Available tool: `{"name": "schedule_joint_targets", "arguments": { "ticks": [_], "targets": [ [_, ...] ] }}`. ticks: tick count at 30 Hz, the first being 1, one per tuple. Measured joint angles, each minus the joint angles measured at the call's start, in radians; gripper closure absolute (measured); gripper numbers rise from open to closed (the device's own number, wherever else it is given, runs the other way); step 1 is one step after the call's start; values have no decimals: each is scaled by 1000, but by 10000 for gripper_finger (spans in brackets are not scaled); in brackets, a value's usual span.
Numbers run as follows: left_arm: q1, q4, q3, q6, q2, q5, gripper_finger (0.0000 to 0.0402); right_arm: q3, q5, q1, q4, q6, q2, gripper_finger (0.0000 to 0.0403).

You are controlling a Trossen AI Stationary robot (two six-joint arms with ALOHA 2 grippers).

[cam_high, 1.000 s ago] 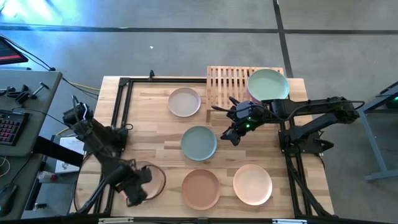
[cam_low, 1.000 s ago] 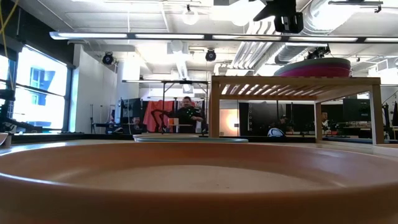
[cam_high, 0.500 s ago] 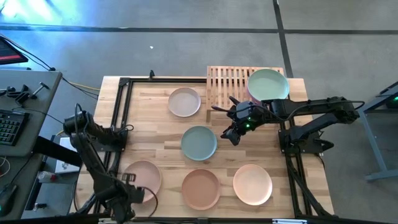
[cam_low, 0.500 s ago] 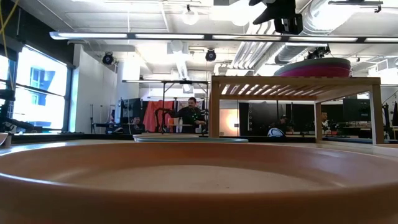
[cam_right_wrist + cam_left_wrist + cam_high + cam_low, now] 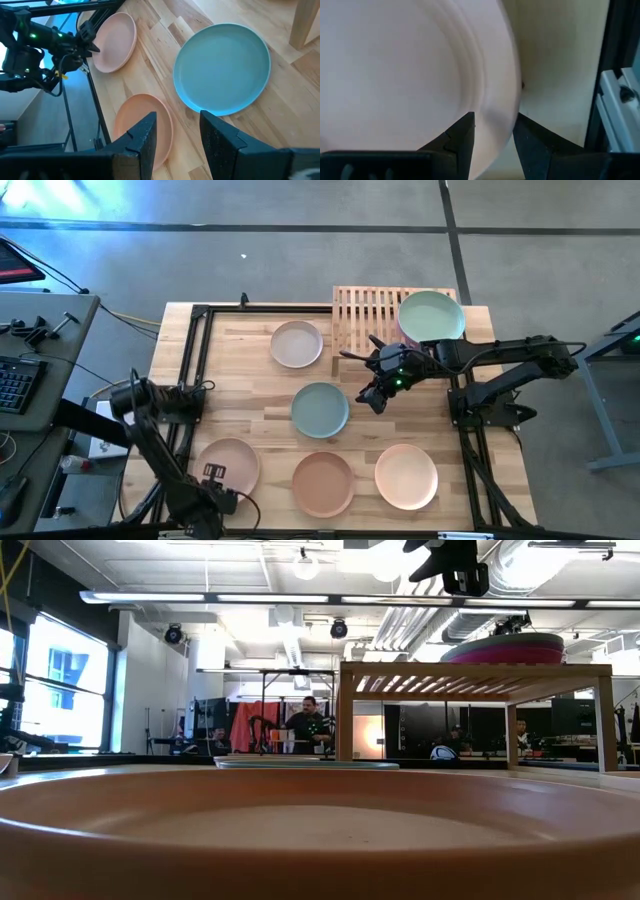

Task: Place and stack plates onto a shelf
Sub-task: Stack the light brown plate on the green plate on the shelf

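My left gripper (image 5: pixel 213 500) is open at the near left corner. In the left wrist view its fingers (image 5: pixel 465 137) stand on either side of the near rim of the pale pink plate (image 5: pixel 230 465), which lies flat on the table. My right gripper (image 5: pixel 375 395) hovers open to the right of the grey-teal plate (image 5: pixel 320 410). The slatted shelf (image 5: pixel 365 315) at the far edge carries a stack topped by the mint green plate (image 5: pixel 432 317). A magenta plate (image 5: pixel 500 648) shows under it in the low view.
Flat on the table lie a pale plate (image 5: pixel 297 343) near the shelf, the terracotta plate (image 5: pixel 322 483) and the peach plate (image 5: pixel 406 476) at the near edge. Black frame rails (image 5: pixel 195 360) run along both table sides. People stand in the room behind.
My left arm has swung toward the table's near edge, and its gripper has gone from over the pale pink plate to that plate's near rim. The plate, half covered before, now shows almost whole and flat. My right arm has kept still.
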Motion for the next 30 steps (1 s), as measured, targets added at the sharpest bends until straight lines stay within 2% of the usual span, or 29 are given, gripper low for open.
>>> {"name": "schedule_joint_targets", "arguments": {
  "ticks": [10,20,25,30],
  "targets": [
    [7,12,0,17,18,0,293,0,0,0,-1,-1,0,273],
    [27,27,4,62,13,3,390,0,0,0,-4,-2,0,273],
    [45,-5,4,64,11,13,392,0,0,0,-4,0,0,273],
    [66,-134,32,164,10,22,398,0,0,0,-4,0,0,273]
  ]
}}
